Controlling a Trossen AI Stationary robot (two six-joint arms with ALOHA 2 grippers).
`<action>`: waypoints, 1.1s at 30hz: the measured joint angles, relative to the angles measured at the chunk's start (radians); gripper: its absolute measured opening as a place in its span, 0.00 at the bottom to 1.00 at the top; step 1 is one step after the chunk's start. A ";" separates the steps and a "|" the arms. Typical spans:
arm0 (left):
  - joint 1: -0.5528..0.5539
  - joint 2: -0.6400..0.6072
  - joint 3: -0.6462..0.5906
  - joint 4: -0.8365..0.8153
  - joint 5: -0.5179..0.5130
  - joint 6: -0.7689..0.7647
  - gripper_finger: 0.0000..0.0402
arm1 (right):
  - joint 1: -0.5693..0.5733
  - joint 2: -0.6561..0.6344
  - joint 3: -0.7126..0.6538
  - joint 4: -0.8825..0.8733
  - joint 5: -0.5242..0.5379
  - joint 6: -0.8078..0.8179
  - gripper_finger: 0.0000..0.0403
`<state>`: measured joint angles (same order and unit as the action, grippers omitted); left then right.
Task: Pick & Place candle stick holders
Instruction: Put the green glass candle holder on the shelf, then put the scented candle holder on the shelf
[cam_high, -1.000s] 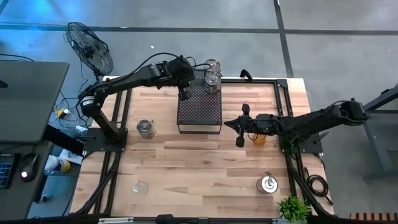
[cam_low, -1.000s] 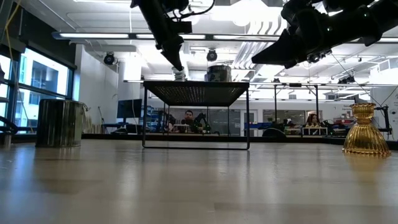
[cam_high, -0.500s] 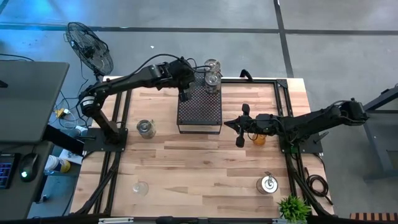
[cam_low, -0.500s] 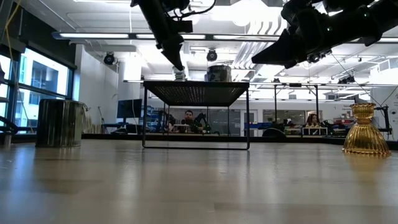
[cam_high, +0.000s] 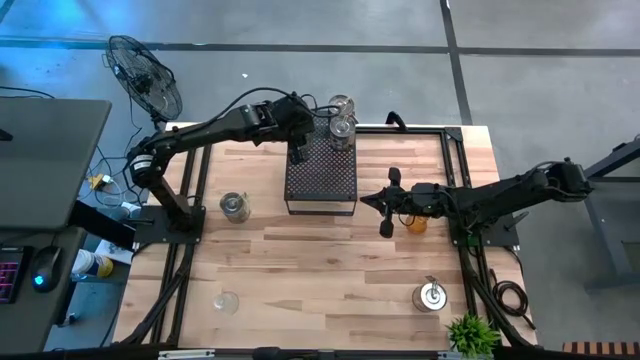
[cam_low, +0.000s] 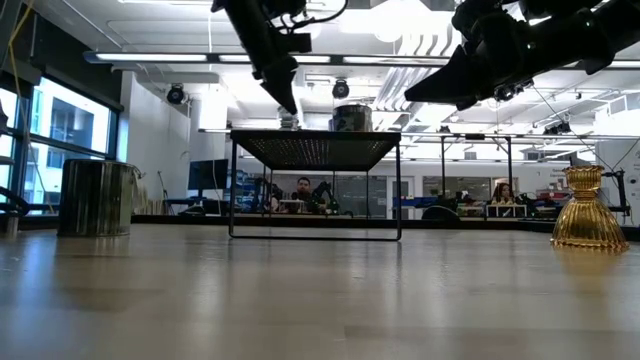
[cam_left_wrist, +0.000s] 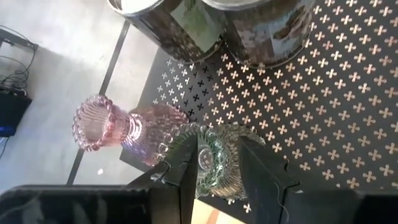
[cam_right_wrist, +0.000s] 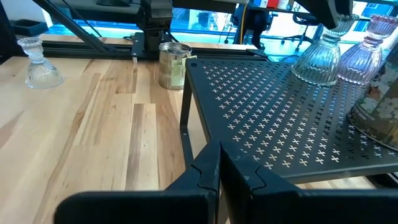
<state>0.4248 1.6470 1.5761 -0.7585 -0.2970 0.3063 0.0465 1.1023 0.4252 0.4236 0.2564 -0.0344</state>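
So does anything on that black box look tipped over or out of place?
Nothing looks spilled or broken. The clear glass holder stands between the left gripper's open fingers on the black perforated box; the pink holder stands beside it, by the box's edge.

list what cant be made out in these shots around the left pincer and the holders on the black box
- Left wrist view: the clear holder sits between the left pincer fingers; contact cannot be told.
- Left wrist view: the two metallic holders are cut off by the frame edge.
- High view: the pink holder is hidden under the left arm.
- Low view: the perforated box top is seen from below; the holders on it barely show.
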 joint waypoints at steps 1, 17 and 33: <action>0.000 0.000 0.000 0.006 0.003 0.000 0.27 | 0.000 0.000 0.000 0.000 0.000 0.000 0.00; 0.000 -0.008 0.036 0.045 0.018 -0.025 0.37 | 0.000 0.000 0.000 0.000 -0.004 0.000 0.00; -0.193 -0.294 -0.059 -0.290 0.099 -0.253 0.06 | 0.000 0.000 0.000 0.000 -0.025 -0.018 0.00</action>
<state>0.2316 1.3529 1.5167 -1.0482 -0.1977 0.0528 0.0463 1.1019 0.4252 0.4236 0.2317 -0.0528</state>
